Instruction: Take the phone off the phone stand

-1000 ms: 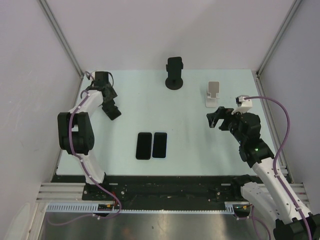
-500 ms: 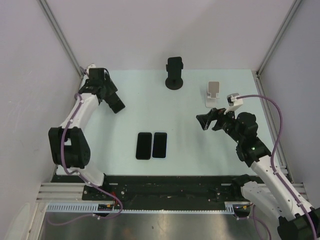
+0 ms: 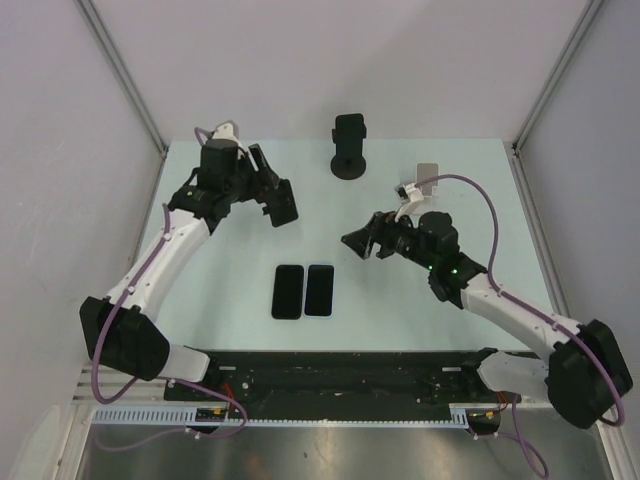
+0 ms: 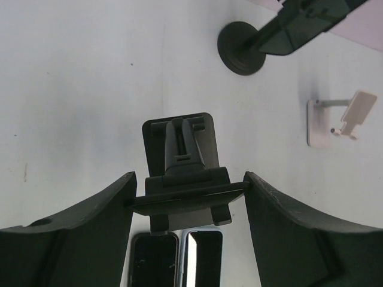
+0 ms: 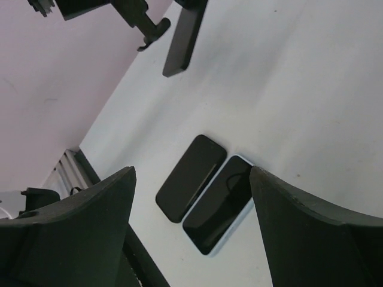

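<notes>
A black round-based stand [image 3: 348,166] sits at the back centre. It also shows in the left wrist view [image 4: 305,24]. My left gripper [image 3: 280,205] hangs above the table left of that stand. It is shut [image 4: 190,179] on the flat top plate of a small black folding stand [image 4: 179,143]. I cannot tell whether that plate is a phone. My right gripper [image 3: 358,243] is open and empty [image 5: 191,173], held above the table's middle, right of the left gripper.
Two dark phones [image 3: 288,291] [image 3: 319,290] lie flat side by side near the front centre, seen below both grippers [image 4: 152,263] [image 5: 218,203]. An empty white stand [image 3: 427,188] sits at the back right.
My left arm has swung from the far left corner toward the middle, carrying the small black stand. My right arm has reached left from the right side toward the centre.
</notes>
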`<state>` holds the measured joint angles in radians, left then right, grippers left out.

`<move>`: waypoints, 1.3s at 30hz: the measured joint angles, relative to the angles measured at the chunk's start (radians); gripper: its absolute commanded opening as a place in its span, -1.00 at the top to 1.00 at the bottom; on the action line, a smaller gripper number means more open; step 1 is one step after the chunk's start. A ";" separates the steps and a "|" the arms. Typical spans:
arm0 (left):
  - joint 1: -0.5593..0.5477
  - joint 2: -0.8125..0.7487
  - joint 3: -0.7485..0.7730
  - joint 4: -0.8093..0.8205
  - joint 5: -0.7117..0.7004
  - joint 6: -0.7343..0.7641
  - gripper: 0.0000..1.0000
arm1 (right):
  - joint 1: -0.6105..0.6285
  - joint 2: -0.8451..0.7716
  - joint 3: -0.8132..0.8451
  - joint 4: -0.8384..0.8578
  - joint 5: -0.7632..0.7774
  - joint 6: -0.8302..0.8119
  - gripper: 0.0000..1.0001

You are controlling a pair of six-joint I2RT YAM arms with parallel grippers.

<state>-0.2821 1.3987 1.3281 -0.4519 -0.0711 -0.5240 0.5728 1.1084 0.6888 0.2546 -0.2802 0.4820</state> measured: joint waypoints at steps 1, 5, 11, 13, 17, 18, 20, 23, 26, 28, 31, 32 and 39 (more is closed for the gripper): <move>-0.015 0.000 -0.002 0.000 0.005 0.000 0.74 | 0.012 0.034 0.006 0.031 -0.003 0.025 -0.54; -0.063 -0.001 -0.013 -0.005 0.004 0.000 0.75 | 0.050 0.158 0.039 0.131 -0.004 0.132 -0.42; -0.128 -0.006 -0.028 -0.010 -0.008 0.001 0.75 | 0.108 0.299 0.114 0.225 0.040 0.272 -0.20; -0.146 -0.006 -0.029 -0.010 -0.008 0.000 0.74 | 0.121 0.328 0.138 0.245 0.060 0.319 -0.14; -0.162 -0.006 -0.033 -0.011 -0.007 0.000 0.74 | 0.126 0.386 0.184 0.271 0.101 0.405 -0.06; -0.164 -0.006 -0.034 -0.011 -0.007 0.000 0.74 | 0.126 0.401 0.192 0.276 0.108 0.422 -0.05; -0.166 -0.006 -0.038 -0.011 -0.006 0.000 0.74 | 0.126 0.430 0.207 0.280 0.118 0.459 -0.04; -0.166 -0.006 -0.040 -0.013 -0.005 -0.001 0.74 | 0.126 0.462 0.218 0.280 0.127 0.498 -0.04; -0.167 -0.006 -0.040 -0.013 -0.004 -0.001 0.74 | 0.128 0.487 0.220 0.280 0.135 0.534 -0.04; -0.169 -0.006 -0.040 -0.013 -0.004 -0.001 0.75 | 0.129 0.502 0.222 0.282 0.137 0.547 -0.03; -0.171 -0.006 -0.040 -0.013 -0.003 -0.001 0.74 | 0.130 0.518 0.224 0.288 0.136 0.566 -0.01; -0.172 -0.006 -0.040 -0.013 -0.003 -0.001 0.74 | 0.131 0.525 0.228 0.291 0.136 0.573 0.00; -0.179 -0.006 -0.040 -0.013 -0.003 -0.001 0.75 | 0.132 0.573 0.248 0.319 0.125 0.607 0.08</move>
<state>-0.4606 1.3926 1.2884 -0.4648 -0.0746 -0.5247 0.7048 1.6810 0.9371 0.5739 -0.1555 1.0889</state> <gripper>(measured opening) 0.723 0.476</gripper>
